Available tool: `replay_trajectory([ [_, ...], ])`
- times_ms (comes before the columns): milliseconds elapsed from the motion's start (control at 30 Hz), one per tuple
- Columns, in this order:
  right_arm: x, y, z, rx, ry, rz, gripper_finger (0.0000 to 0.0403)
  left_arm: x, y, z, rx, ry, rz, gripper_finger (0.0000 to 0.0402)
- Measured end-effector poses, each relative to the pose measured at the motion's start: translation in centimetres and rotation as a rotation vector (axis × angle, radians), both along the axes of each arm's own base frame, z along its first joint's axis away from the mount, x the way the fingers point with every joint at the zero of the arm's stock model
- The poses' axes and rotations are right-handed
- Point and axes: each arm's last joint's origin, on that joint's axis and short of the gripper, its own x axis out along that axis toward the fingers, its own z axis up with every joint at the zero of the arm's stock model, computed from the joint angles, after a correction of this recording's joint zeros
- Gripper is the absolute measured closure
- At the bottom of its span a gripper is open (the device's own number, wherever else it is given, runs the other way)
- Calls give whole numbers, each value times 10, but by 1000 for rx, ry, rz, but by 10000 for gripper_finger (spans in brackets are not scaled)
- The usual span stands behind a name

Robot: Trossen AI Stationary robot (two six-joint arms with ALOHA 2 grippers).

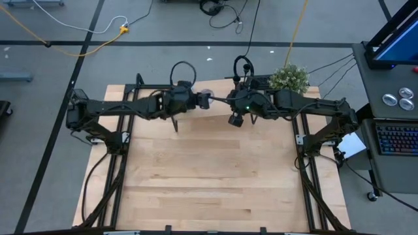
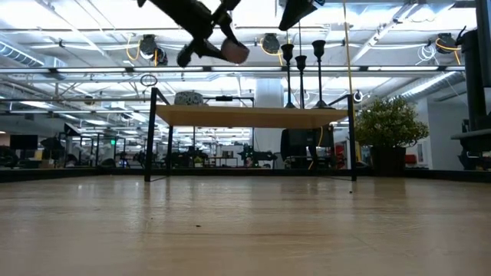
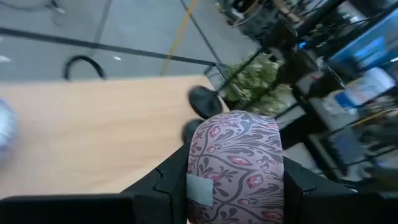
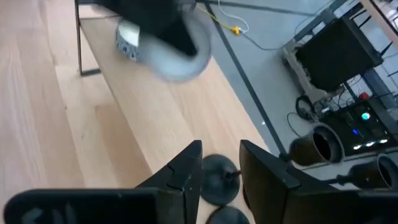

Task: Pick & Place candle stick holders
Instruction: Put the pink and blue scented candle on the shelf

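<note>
My left gripper (image 1: pixel 204 100) is shut on a round pink-and-grey patterned cylinder (image 3: pixel 236 165) with a white label. It holds it high over the raised wooden shelf (image 2: pixel 249 116) at the table's far edge. The black candle stick holders (image 2: pixel 301 73) stand upright on that shelf on their disc bases. Two of these bases (image 3: pixel 205 101) show beyond the cylinder. My right gripper (image 4: pixel 221 168) is open above the shelf. One black disc base (image 4: pixel 217 180) shows below, between its fingers, and another (image 4: pixel 227 218) shows beside it. My left gripper pinches the cylinder's patterned wall (image 3: pixel 196 162) between its two fingers (image 3: pixel 171 183), one on each side. The fingers come level from the table's left. The cylinder is lifted clear of the shelf and table; in the low view it shows as a pinkish round end (image 2: pixel 234 52).
A potted plant (image 1: pixel 289 77) stands at the shelf's far right end. The shelf rests on thin black legs (image 2: pixel 147 134). Bare wooden table (image 1: pixel 215 176) lies in front of it. A side desk with a keyboard (image 1: pixel 398 138) stands off the table's right.
</note>
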Motion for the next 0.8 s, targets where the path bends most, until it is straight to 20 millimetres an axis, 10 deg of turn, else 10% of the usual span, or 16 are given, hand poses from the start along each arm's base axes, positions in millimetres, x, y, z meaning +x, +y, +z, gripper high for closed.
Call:
replay_trajectory([
  [800, -2, 1, -3, 27, 33, 27, 303, 38, 35, -22, -140, 217, -2, 253],
])
